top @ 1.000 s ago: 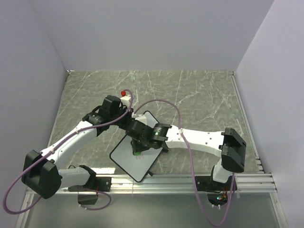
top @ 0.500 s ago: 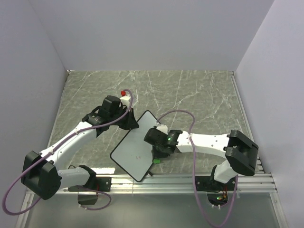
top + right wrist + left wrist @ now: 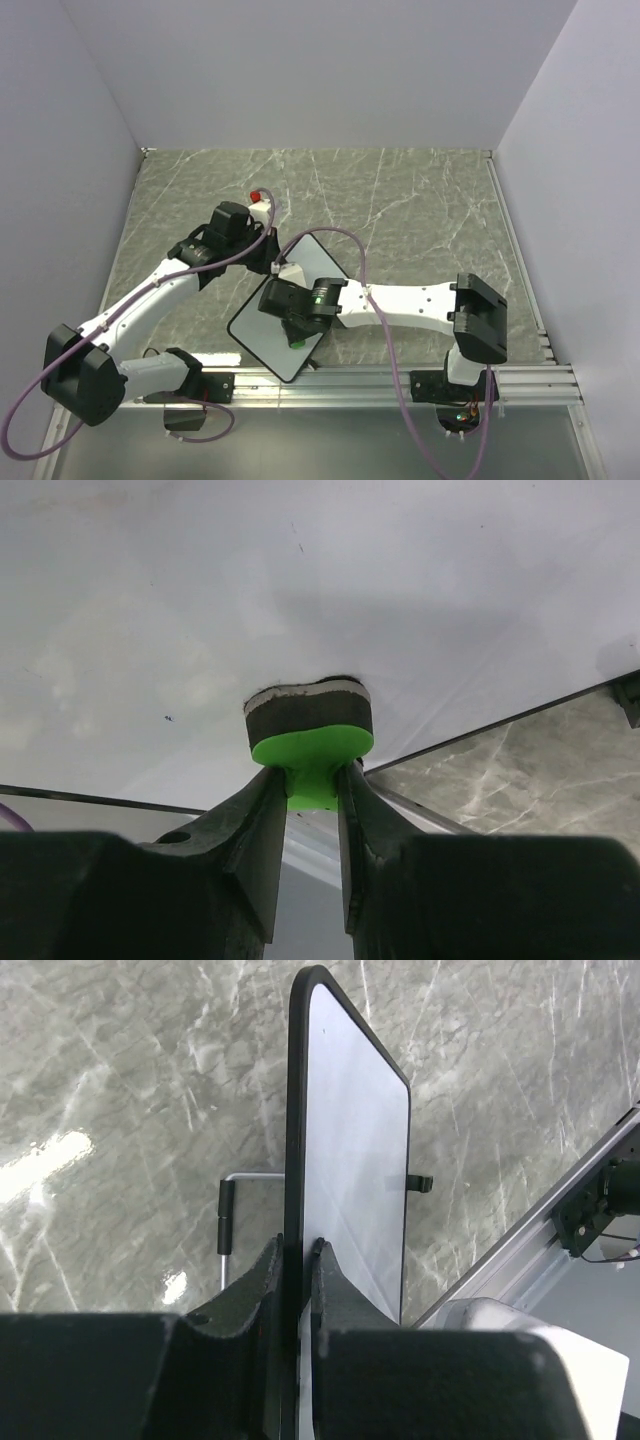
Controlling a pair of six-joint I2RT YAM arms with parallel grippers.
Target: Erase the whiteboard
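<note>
The whiteboard (image 3: pixel 262 330) lies tilted near the table's front edge, white face, thin black rim. My left gripper (image 3: pixel 272 256) is shut on its far rim; in the left wrist view the fingers (image 3: pixel 262 1280) clamp the board (image 3: pixel 355 1160) edge-on. My right gripper (image 3: pixel 296 330) is shut on the green eraser (image 3: pixel 297 341) and presses its dark felt pad against the board's face. In the right wrist view the eraser (image 3: pixel 310 742) sits on the white face (image 3: pixel 300 600), near the board's black rim. A few tiny dark specks show on the face.
A small red-capped white thing (image 3: pixel 262 200) stands behind the left gripper. A metal rail (image 3: pixel 400 380) runs along the table's front edge. A thin metal stand with black sleeve (image 3: pixel 227 1228) shows under the board. Grey walls close in left, right and back.
My right gripper has swept the eraser from mid-board out to the board's right edge, then back left onto the near part of the face. The left gripper kept its hold.
</note>
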